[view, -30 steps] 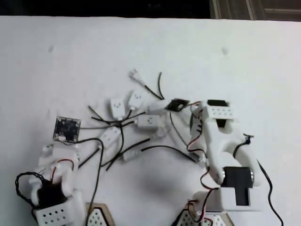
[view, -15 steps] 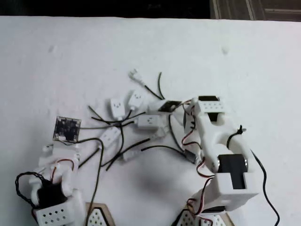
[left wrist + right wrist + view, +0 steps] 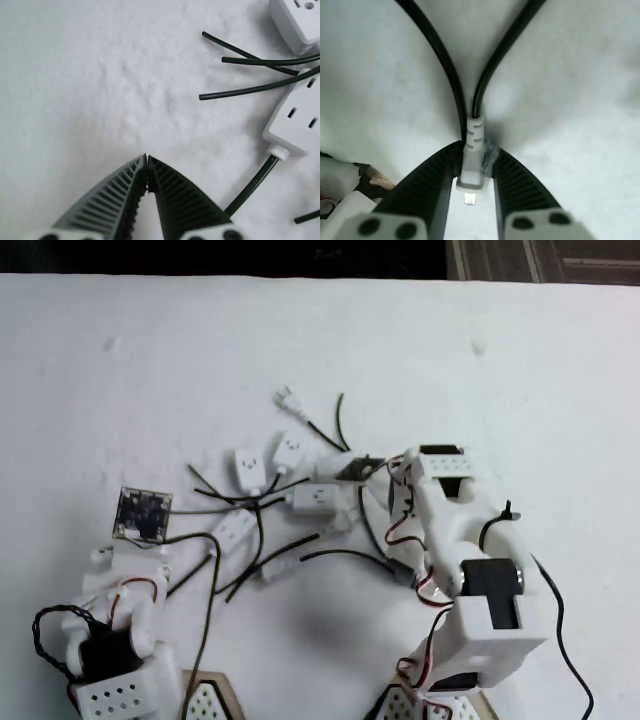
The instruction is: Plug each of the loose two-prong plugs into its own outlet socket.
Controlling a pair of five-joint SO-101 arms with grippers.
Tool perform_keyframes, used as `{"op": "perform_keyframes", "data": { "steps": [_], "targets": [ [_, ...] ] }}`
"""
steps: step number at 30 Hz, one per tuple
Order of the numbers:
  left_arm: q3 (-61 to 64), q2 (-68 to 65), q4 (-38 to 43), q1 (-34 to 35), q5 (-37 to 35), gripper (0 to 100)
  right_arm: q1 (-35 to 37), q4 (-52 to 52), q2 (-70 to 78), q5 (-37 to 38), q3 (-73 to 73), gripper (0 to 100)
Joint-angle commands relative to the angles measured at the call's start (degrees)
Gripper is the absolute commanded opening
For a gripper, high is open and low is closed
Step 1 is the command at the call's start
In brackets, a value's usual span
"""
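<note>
White plug sits pinched in the right gripper, its front end in view; left gripper closed, empty.

White plug, black cord

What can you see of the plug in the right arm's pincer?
The plug is small, white and looks like moulded plastic, with a ribbed collar where its black cord leaves it. The right pincer is shut on its two sides. A bit of metal prong shows at the end facing the camera. A second black cord runs close beside the collar; whether they touch is unclear. The white table lies behind it.
</note>
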State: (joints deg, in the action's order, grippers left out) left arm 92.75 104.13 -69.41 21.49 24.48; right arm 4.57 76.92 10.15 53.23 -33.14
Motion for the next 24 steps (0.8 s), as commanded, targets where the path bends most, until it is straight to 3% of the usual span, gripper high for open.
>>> {"op": "perform_keyframes", "data": {
  "steps": [1, 7, 20, 24],
  "targets": [
    [-0.44, 0.40, 0.44, 0.13, 0.09, 3, 0.57, 0.92, -0.48, 0.26, -0.09, 1.9],
    [-0.44, 0.40, 0.70, 0.13, 0.09, 3, 0.57, 6.02, -8.84, 2.37, 0.26, 1.9],
    [-3.60, 0.40, 0.62, 0.13, -0.44, 3, 0.04, 20.97, -47.87, 2.29, -0.09, 1.9],
    [-7.21, 0.40, 0.44, 0.31, -0.53, 3, -3.82, 21.23, -57.01, 2.29, -0.18, 1.9]
  ]
}}
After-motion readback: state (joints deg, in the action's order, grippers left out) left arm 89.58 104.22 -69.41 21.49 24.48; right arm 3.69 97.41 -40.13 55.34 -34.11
